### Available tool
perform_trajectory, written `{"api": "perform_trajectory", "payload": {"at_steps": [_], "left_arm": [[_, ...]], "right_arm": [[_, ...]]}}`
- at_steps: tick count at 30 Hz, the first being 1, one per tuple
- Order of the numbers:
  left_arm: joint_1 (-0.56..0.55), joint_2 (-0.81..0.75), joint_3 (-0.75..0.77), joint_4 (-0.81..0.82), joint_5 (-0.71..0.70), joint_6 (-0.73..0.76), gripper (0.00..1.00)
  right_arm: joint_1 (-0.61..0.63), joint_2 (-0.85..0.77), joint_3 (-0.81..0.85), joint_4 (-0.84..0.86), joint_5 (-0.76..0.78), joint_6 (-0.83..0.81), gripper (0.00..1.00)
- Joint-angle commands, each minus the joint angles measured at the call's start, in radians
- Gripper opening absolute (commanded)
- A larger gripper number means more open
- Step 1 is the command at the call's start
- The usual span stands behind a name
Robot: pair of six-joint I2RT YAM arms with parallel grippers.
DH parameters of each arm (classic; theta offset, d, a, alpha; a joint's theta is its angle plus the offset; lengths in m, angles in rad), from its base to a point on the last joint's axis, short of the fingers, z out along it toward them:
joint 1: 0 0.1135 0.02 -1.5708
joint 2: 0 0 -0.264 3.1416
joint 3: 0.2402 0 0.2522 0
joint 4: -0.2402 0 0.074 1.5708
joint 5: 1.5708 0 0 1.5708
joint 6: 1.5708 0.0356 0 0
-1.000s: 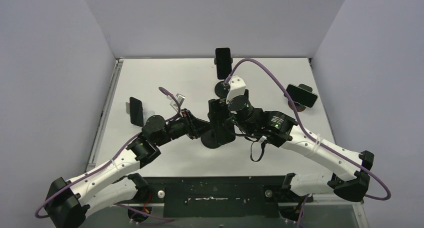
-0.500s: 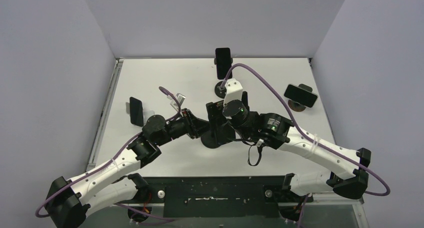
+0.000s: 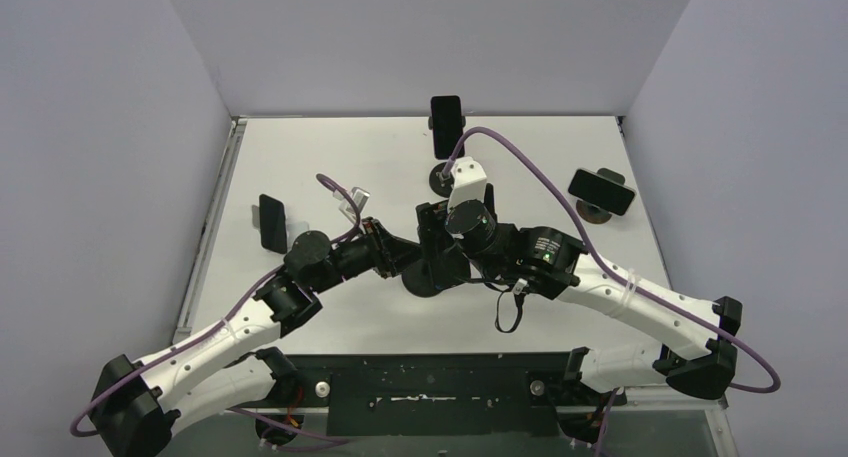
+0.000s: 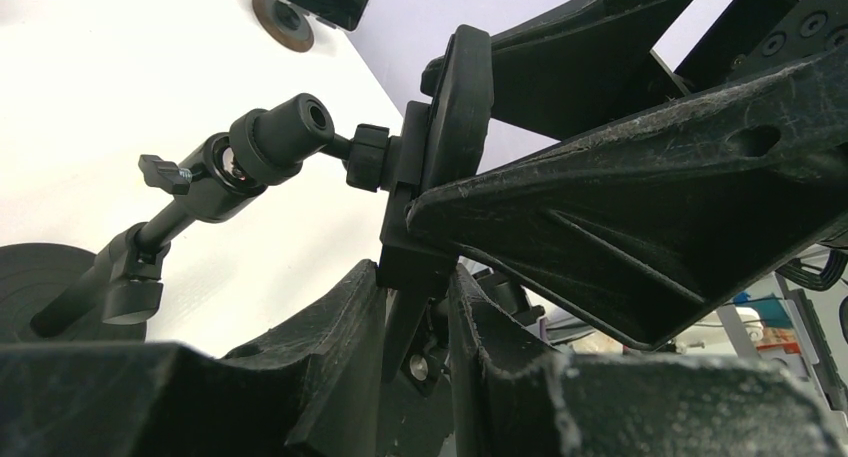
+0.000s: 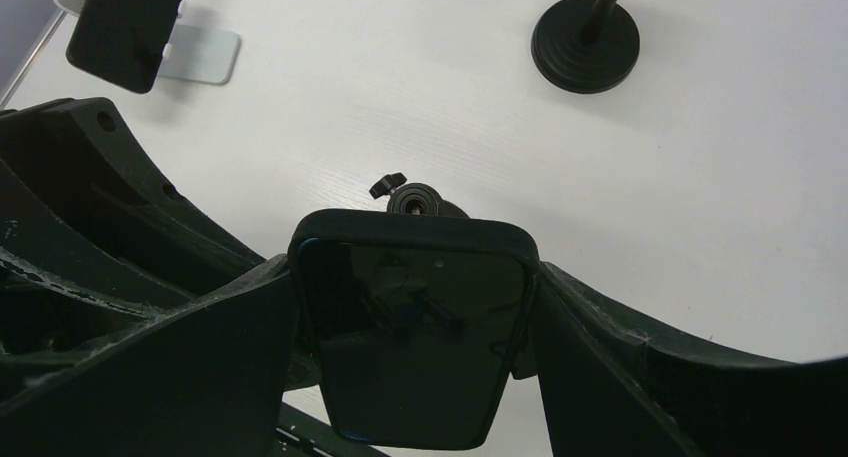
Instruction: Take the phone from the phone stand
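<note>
Two arms: grippers meet over one stand at the middle of the table [image 3: 330, 157].
Phone [image 5: 412, 347]: sits in the stand's cradle, screen dark, not lifted out.
Right gripper [image 5: 412, 277]: fingers [image 5: 230, 357] press both long edges of the phone, grasping it.
Left gripper [image 4: 415, 297]: fingers [image 4: 340, 347] clenched on the lower bracket of the stand [image 4: 270, 142], just under the cradle.
Stand base [image 4: 30, 282]: round, black, flat on the table.
Other phones [image 3: 446, 117]: three on their own stands – back, left, right – well apart.

Black phone [image 5: 410, 342], dark screen, clamped in black phone stand [image 4: 215, 172], mid-table
</note>
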Motion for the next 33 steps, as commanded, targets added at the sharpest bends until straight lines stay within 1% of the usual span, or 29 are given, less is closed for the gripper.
{"api": "perform_trajectory", "payload": {"at_steps": [1, 2, 4, 8, 10, 12, 13, 16, 21, 23, 28, 30, 33], "left_arm": [[0.006, -0.025, -0.004, 0.024, -0.038, -0.012, 0.15], [0.006, -0.030, -0.007, 0.019, -0.041, -0.010, 0.21], [0.006, -0.040, -0.018, 0.011, -0.045, -0.007, 0.28], [0.006, -0.048, -0.023, 0.002, -0.050, 0.002, 0.29], [0.005, -0.046, -0.022, 0.001, -0.051, 0.004, 0.26], [0.006, -0.042, -0.018, 0.001, -0.051, 0.006, 0.20], [0.006, -0.039, -0.015, 0.001, -0.051, 0.007, 0.17], [0.005, -0.034, -0.009, -0.001, -0.048, 0.012, 0.08], [0.005, -0.034, -0.012, -0.004, -0.049, 0.012, 0.02], [0.005, -0.033, -0.013, -0.004, -0.049, 0.012, 0.01], [0.006, -0.035, -0.015, -0.005, -0.049, 0.012, 0.00], [0.005, -0.036, -0.015, -0.006, -0.050, 0.012, 0.00], [0.006, -0.036, -0.014, -0.006, -0.049, 0.012, 0.00]], "right_arm": [[0.009, -0.031, -0.006, 0.060, -0.001, 0.009, 0.53], [0.009, -0.031, -0.008, 0.065, -0.005, 0.010, 0.51], [0.010, -0.031, -0.011, 0.072, -0.015, 0.018, 0.48], [0.007, -0.032, -0.024, 0.088, -0.040, 0.035, 0.47], [0.005, -0.032, -0.026, 0.094, -0.048, 0.043, 0.58], [0.005, -0.032, -0.026, 0.095, -0.051, 0.046, 0.68], [0.005, -0.030, -0.025, 0.095, -0.051, 0.047, 0.72], [0.005, -0.030, -0.022, 0.092, -0.051, 0.050, 0.77], [0.003, -0.031, -0.015, 0.089, -0.045, 0.056, 0.84], [0.003, -0.031, -0.014, 0.089, -0.042, 0.060, 0.86], [-0.001, -0.037, -0.019, 0.093, -0.027, 0.066, 0.87], [-0.002, -0.039, -0.019, 0.094, -0.026, 0.066, 0.86], [-0.003, -0.037, -0.019, 0.092, -0.029, 0.062, 0.80]]}}
